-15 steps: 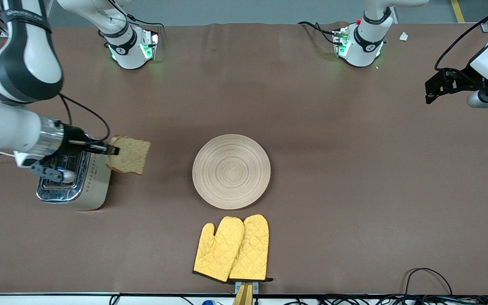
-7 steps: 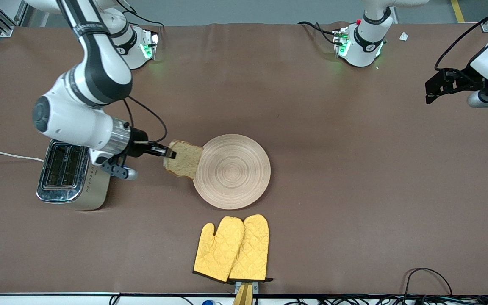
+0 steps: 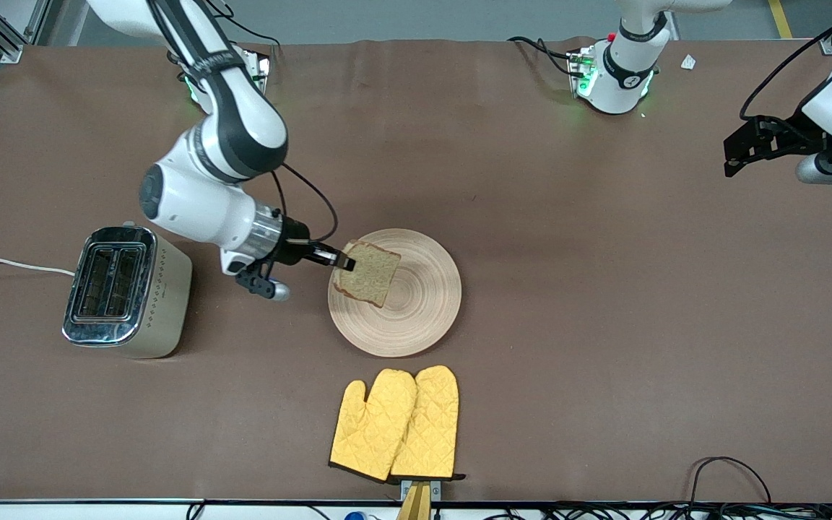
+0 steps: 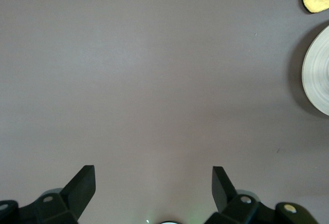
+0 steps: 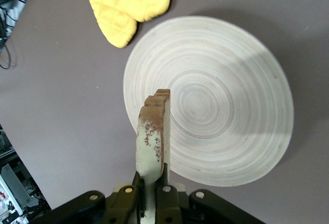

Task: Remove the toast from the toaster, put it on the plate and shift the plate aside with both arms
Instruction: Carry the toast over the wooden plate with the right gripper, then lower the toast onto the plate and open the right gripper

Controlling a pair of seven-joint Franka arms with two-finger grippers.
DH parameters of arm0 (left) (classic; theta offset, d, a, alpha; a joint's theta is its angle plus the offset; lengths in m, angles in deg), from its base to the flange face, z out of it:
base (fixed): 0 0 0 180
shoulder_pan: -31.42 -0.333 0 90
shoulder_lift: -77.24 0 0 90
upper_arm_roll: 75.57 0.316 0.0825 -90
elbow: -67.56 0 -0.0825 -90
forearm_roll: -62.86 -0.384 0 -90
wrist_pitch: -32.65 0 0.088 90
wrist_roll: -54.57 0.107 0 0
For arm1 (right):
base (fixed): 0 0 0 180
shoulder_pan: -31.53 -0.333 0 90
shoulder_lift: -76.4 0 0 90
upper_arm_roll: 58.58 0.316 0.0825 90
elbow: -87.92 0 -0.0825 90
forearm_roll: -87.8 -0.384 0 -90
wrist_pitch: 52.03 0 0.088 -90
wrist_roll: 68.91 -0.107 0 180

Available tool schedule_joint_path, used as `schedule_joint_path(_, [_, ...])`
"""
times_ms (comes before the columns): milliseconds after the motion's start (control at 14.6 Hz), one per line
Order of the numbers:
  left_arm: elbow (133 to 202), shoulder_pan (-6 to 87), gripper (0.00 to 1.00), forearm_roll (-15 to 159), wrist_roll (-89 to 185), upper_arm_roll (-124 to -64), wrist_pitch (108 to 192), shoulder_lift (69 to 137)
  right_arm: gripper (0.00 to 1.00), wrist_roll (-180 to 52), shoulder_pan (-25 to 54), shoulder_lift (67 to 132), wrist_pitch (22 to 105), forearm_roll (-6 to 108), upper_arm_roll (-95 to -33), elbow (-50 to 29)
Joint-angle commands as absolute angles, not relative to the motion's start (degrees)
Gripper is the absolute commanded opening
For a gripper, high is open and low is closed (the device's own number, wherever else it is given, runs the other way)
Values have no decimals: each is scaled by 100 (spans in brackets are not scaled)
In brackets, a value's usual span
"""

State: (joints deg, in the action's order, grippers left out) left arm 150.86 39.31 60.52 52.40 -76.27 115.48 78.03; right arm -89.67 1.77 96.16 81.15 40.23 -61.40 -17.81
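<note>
**Toast held over plate**

Plate (image 3: 416, 318), round, pale wood, flat on bench (image 3: 604, 303), nothing resting on it. Toast (image 3: 369, 273) suspended edge-down above the plate's half toward the right arm's end, not seen touching it. Right tool (image 3: 344, 263) clamped on one crust edge of the toast. Left tool (image 3: 737, 155) spread fully apart, holding nothing, waiting over bare bench at the left arm's end. Oven mitts (image 3: 396, 425) nearer the camera than the plate. Toaster (image 3: 127, 290) at the right arm's end.
</note>
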Motion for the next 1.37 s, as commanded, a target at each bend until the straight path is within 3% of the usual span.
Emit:
schedule_joint_path(0, [14948, 3898, 100, 6146, 5352, -7619, 11447, 7856, 0, -8572, -46, 9986, 8567, 3482, -6174, -1781])
schedule_joint_path(550, [14957, 3898, 100, 6260, 5360, -7619, 11447, 7856, 0, -5522, 191, 10769, 8613, 2338, -6174, -1518])
schedule_joint_path(1305, [14974, 3864, 100, 6469, 5439, -7610, 11447, 7856, 1, -4466, 472, 10708, 8288, 2355, -6209, -2124])
